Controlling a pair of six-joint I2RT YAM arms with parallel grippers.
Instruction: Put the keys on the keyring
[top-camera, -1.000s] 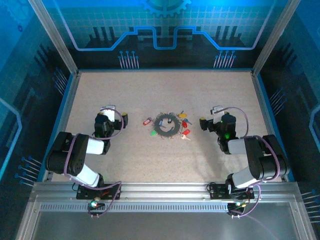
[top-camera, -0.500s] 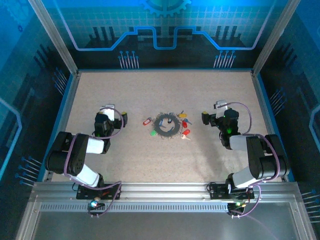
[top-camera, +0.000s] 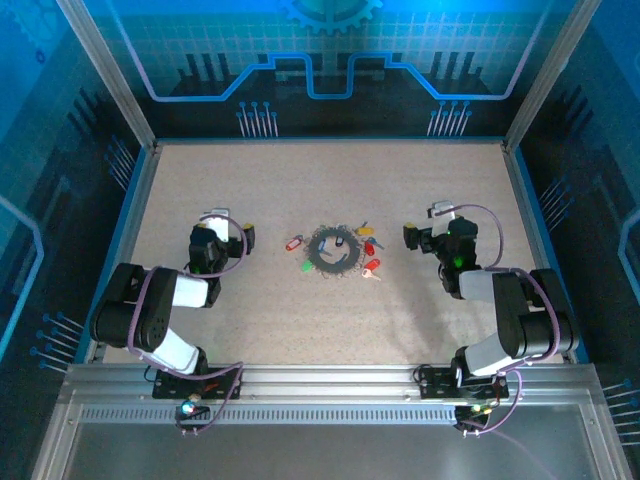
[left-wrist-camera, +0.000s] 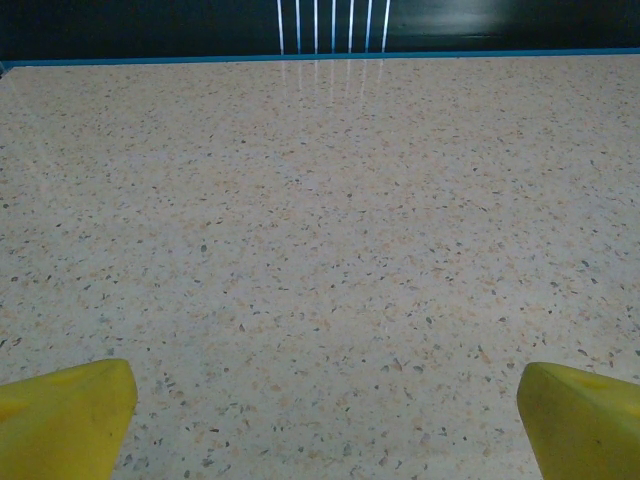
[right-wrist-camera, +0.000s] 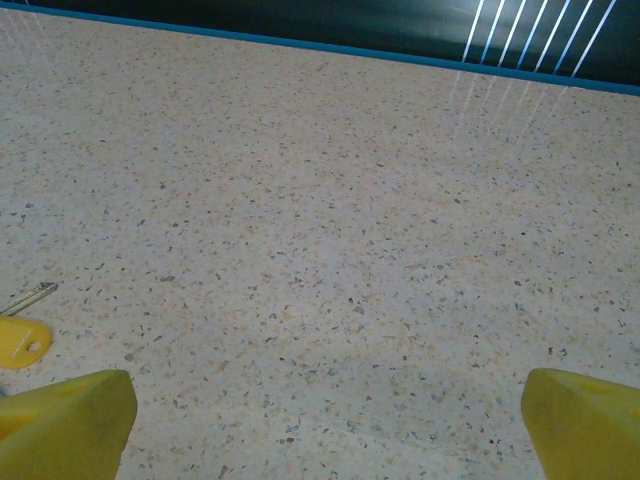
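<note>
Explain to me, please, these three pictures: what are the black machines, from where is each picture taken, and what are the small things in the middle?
These are two robot arms, bolted at the near edge of a speckled table. The wide picture is taken from above and behind them. Each of the other two comes from a camera on one wrist; the yellow shapes in its lower corners are that arm's own fingers. The left gripper and the right gripper both stand open and hold nothing. In the middle lies a dark, jagged keyring, with small keys close to it, their heads red, green, yellow and blue. The right wrist picture catches one yellow key at its left edge.
</note>
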